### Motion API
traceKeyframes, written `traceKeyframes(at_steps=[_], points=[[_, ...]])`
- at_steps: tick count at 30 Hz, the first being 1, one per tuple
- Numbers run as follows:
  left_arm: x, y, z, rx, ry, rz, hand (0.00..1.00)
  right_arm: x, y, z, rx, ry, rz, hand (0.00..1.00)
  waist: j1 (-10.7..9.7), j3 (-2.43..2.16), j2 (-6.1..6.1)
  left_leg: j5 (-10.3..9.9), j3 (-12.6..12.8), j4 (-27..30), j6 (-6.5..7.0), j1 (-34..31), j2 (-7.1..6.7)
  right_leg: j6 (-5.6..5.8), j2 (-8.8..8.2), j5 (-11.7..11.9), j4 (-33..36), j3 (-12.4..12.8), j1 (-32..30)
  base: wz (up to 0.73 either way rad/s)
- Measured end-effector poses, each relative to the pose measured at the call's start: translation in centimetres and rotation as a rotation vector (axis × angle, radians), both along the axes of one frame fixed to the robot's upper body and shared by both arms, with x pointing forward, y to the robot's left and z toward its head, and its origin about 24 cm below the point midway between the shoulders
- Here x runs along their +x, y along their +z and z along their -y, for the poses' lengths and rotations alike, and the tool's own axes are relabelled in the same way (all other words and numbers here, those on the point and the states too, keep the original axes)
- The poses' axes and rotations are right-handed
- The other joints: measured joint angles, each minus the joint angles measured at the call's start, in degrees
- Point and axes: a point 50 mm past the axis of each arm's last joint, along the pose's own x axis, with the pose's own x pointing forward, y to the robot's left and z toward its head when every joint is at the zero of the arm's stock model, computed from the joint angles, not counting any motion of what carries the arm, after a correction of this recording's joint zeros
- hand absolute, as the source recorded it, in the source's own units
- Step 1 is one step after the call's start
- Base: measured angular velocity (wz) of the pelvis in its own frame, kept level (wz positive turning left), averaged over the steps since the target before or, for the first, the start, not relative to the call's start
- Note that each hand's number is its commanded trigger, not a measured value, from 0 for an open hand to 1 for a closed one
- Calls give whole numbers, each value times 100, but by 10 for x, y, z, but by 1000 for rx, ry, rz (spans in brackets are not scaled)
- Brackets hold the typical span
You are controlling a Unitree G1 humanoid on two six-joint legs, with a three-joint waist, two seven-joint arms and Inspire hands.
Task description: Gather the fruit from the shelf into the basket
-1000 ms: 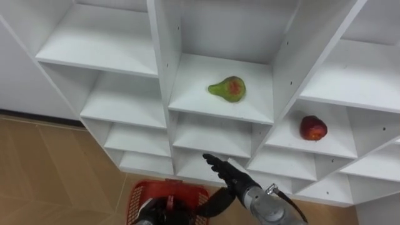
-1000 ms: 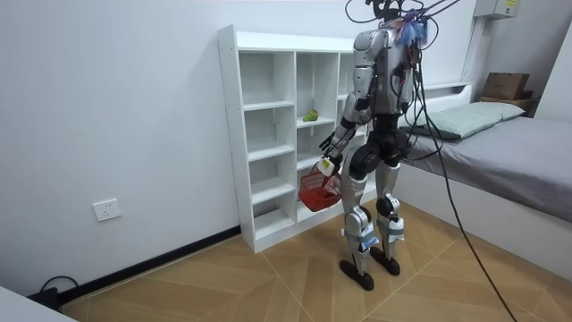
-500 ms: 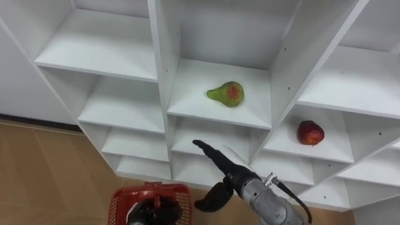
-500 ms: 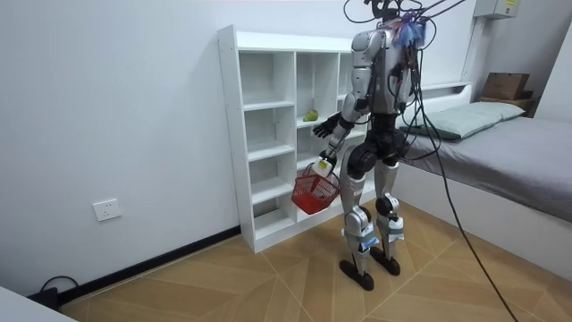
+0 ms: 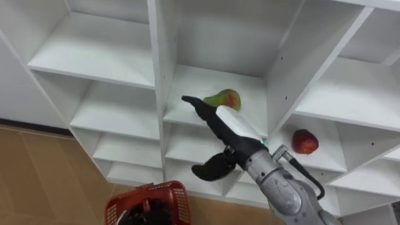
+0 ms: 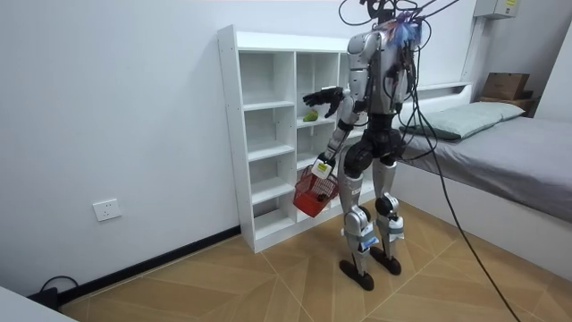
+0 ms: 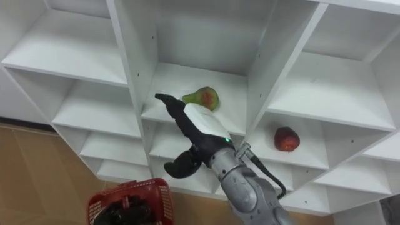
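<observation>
A green pear with a red blush (image 5: 225, 98) lies on the middle shelf of the white closet (image 5: 160, 69). A red apple (image 5: 304, 142) rests one shelf lower, in the column to the right. My right hand (image 5: 229, 126) is open, raised in front of the pear's shelf. Its straight fingers point up and left, just left of the pear, and the back of the hand covers part of the fruit. My left hand (image 6: 325, 165) hangs low, shut on the handle of a red basket (image 5: 147, 204). In the room view I stand facing the closet.
The closet has three columns of white shelves; an upright divider (image 5: 299, 62) separates the pear's bay from the apple's. Wooden floor (image 5: 44, 175) lies below. In the room view a bed (image 6: 500, 143) stands behind me, at the room view's right.
My right hand has risen from below the pear's shelf to the level of the pear, reaching forward. The basket has swung slightly left and lower in view.
</observation>
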Motion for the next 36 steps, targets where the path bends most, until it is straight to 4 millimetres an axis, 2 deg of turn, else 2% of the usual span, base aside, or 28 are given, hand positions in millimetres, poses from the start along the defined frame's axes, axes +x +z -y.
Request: traceKeyframes(at_steps=[4, 8, 11, 13, 17, 22, 24, 25, 30, 33, 36], points=[[-2, 0, -5, -1, 34, 0, 100, 3, 22, 3, -7, -13, 138, 0, -5, 12, -46, 0, 10, -3, 0, 23, 2, 6, 9, 4, -1, 51, 23, -2], [-2, 0, -9, -16, 101, 9, 100, 9, 29, 11, -5, -48, 182, 0, -18, 14, -73, -1, 11, -2, 1, 26, 4, 18, 15, 11, 3, 51, 29, 0], [-1, 1, -16, -5, 153, 13, 100, 21, 45, 21, 7, -92, 244, 0, -27, 28, -146, 1, -3, 7, -4, 61, 15, 18, 29, 11, 4, 39, 71, 0], [0, 2, -17, 3, 178, 13, 100, 29, 59, 29, 18, -139, 310, 0, -23, 18, -180, 1, -19, 7, -7, 108, 19, 18, 33, 11, 7, 22, 119, 0], [3, 3, -21, 17, 181, 20, 100, 37, 72, 31, 34, -171, 375, 0, 18, 44, -294, 7, -28, 20, -18, 129, 20, 18, 35, 11, 6, -10, 149, 1], [3, 5, -26, 23, 192, 27, 100, 47, 63, 38, 41, -206, 307, 0, 126, 58, -558, 7, -103, 31, -17, 198, 8, 18, 24, 11, 6, -94, 247, 9], [3, 5, -30, 27, 200, 22, 100, 56, 53, 46, 82, -233, 224, 0, 157, 78, -669, 6, -171, 40, -16, 207, -2, 18, 20, 11, 6, -142, 286, 15], [2, 5, -33, 26, 218, 13, 100, 62, 49, 48, 88, -249, 183, 0, 159, 53, -709, 5, -190, 44, -15, 212, -6, 18, 19, 11, 6, -158, 301, 9], [-4, 4, -39, 39, 235, -9, 100, 70, 41, 60, 91, -311, 121, 0, 191, 17, -758, 5, -235, 51, -14, 213, -10, 27, 23, 17, 4, -170, 328, 6], [-7, 3, -43, 61, 218, -27, 100, 72, 34, 66, 114, -336, 74, 0, 191, 15, -779, 4, -298, 79, -15, 210, -12, 27, 27, 17, 2, -174, 360, 10], [-6, 3, -44, 77, 192, -24, 100, 74, 18, 76, 74, -379, 5, 0, 246, 38, -814, 2, -315, 136, -19, 224, -12, 27, 27, 17, 1, -162, 413, 8]])
